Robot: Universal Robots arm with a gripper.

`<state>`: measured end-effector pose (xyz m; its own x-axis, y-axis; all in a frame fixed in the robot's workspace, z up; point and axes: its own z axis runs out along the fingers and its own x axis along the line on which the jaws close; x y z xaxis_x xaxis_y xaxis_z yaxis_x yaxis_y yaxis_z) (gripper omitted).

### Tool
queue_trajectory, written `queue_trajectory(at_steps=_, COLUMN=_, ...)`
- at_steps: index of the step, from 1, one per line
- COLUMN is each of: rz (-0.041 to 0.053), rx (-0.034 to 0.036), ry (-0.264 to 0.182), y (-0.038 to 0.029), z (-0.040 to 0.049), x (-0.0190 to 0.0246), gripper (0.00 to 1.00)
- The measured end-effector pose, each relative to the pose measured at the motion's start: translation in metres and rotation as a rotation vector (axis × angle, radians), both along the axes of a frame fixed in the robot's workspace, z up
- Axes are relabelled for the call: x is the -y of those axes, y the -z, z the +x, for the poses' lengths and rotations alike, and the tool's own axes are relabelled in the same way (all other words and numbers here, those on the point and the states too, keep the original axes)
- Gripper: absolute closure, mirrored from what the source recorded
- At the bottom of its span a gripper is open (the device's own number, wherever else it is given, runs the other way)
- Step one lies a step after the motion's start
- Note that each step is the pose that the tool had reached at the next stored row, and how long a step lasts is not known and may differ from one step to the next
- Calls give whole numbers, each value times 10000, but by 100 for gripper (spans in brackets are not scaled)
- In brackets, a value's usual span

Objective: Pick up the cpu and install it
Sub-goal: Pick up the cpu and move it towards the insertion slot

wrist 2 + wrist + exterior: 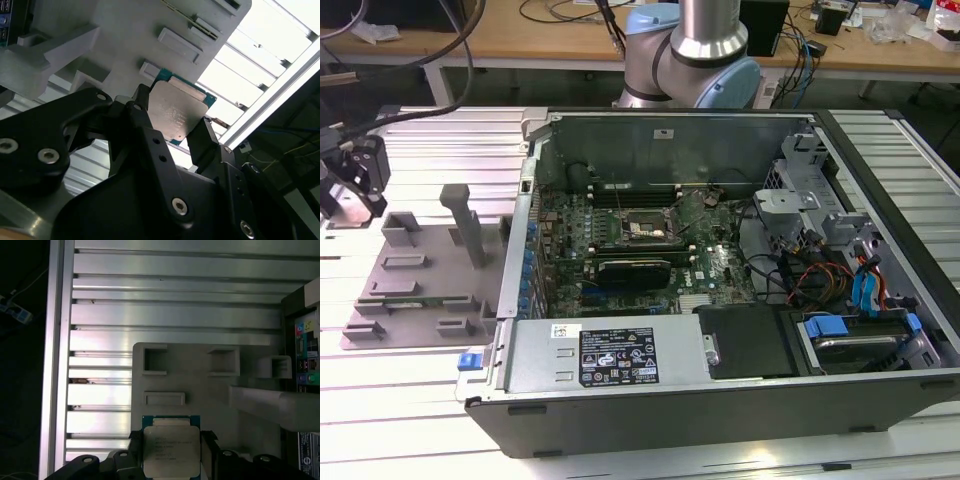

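The cpu [176,111] [170,451], a small square chip with a silver-grey top plate on a green edge, sits between my gripper's black fingers [199,142] in both wrist views. My gripper [174,117] [171,442] is shut on it, one finger against each side. The chip hangs by the far left corner of a grey fixture plate [200,385] [125,30]. In the exterior view my gripper [355,175] is at the far left, above the left end of that plate [430,270] and well apart from the open computer case [720,400]. The dark square socket [645,232] lies on the motherboard inside the case.
The fixture plate carries raised blocks and a tall post [465,225]. A long black expansion card [635,270] lies just in front of the socket. Cables and drive cages [820,250] fill the case's right side. The arm's base [695,60] stands behind the case on the slatted aluminium table [175,315].
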<state>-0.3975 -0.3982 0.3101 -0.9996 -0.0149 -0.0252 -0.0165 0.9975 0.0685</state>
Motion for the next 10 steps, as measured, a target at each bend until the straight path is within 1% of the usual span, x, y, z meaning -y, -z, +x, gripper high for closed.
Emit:
queue_trajectory(at_steps=3, rz=1, rx=0, ry=0, y=-53, z=0, x=-1, gripper=45)
queue_trajectory(at_steps=6, rz=0, rx=0, ry=0, y=-122, z=0, x=-3, gripper=45)
queue_trajectory(at_steps=10, rz=0, rx=0, ry=0, y=-172, z=0, x=-7, gripper=45)
